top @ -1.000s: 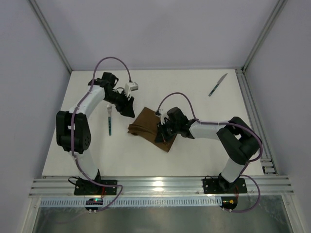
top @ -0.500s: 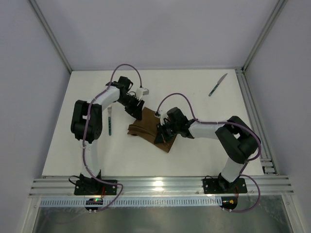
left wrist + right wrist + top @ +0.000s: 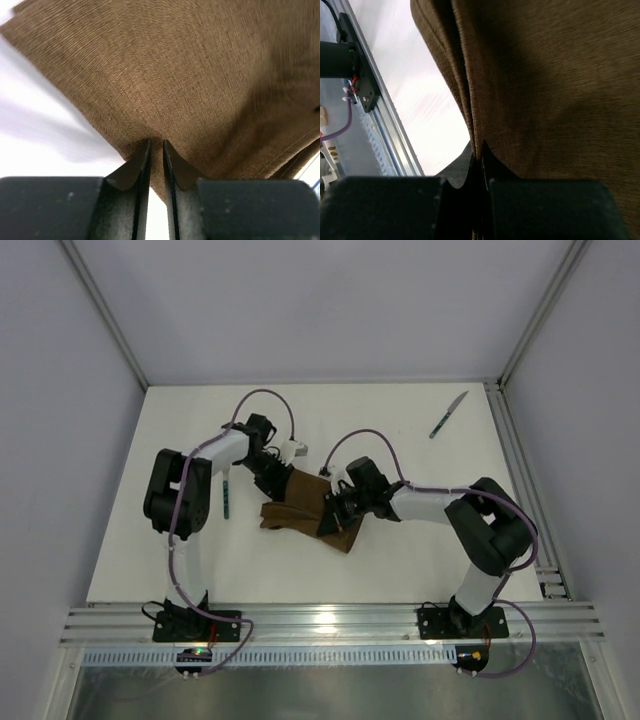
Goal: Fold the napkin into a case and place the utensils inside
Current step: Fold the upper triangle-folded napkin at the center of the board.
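Note:
The dark brown napkin (image 3: 300, 508) lies partly folded and rumpled at the table's middle. My left gripper (image 3: 274, 479) is at its far left corner. In the left wrist view its jaws (image 3: 156, 143) are shut on a pinch of the napkin (image 3: 200, 75). My right gripper (image 3: 336, 510) is at the napkin's right side. In the right wrist view it (image 3: 481, 156) is shut on a folded edge of the napkin (image 3: 545, 90). The fork (image 3: 227, 496), with a teal handle, lies left of the napkin. The knife (image 3: 448, 415) lies at the far right. No finished case shows.
The metal frame rail (image 3: 510, 470) runs along the table's right edge. The front rail (image 3: 320, 620) and both arm bases stand at the near edge. The enclosure walls rise at the back and at both sides.
My left gripper has swung right and nearer, from beside the fork onto the napkin's far left corner, and closed on it. The napkin's left part has bunched up slightly. The right gripper has kept its hold.

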Controlling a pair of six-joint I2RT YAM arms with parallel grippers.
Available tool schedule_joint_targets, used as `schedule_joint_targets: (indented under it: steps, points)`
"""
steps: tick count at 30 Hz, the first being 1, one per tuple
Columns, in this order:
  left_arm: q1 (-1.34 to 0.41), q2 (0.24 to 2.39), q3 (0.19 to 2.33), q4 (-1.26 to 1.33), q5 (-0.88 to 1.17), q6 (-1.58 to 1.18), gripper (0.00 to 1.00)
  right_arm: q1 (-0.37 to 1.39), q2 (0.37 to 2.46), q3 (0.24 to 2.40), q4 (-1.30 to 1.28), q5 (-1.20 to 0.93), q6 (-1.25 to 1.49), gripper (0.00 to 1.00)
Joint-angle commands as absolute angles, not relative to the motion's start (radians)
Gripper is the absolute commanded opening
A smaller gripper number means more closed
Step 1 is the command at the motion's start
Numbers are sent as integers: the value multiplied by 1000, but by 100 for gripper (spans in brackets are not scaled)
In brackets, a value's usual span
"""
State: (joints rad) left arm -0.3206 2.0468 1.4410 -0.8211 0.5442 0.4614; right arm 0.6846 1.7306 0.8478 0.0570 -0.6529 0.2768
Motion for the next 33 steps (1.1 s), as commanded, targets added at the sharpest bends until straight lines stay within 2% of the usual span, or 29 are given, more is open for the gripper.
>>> schedule_joint_targets:
  steps: [1,7,10,11,14,19,25,29,33]
  points:
    - [-321,2007,1368,-859,494,511,16,637,1735,905,55,-724,299,4]
    - [-321,1960,1341,-856,495,545,18,594,1841,960,8,-765,290,4]
    - [-305,1939,1367,-853,527,532,28,588,1891,986,-24,-776,281,4]
    - [-295,1933,1377,-854,537,522,34,588,1899,989,-29,-781,272,4]
    - [-236,1901,1433,-839,548,445,45,586,1916,989,-31,-787,262,4]
    - [-155,1783,1471,-813,523,360,49,586,1925,1002,-67,-788,233,4]
    - [-155,1608,1444,-946,535,474,53,586,1919,1023,-94,-781,230,4]
    - [-231,1499,1274,-1052,554,600,58,588,1913,1028,-103,-778,227,4]
    - [-374,1459,1119,-982,398,626,62,586,1917,1028,-104,-779,227,4]
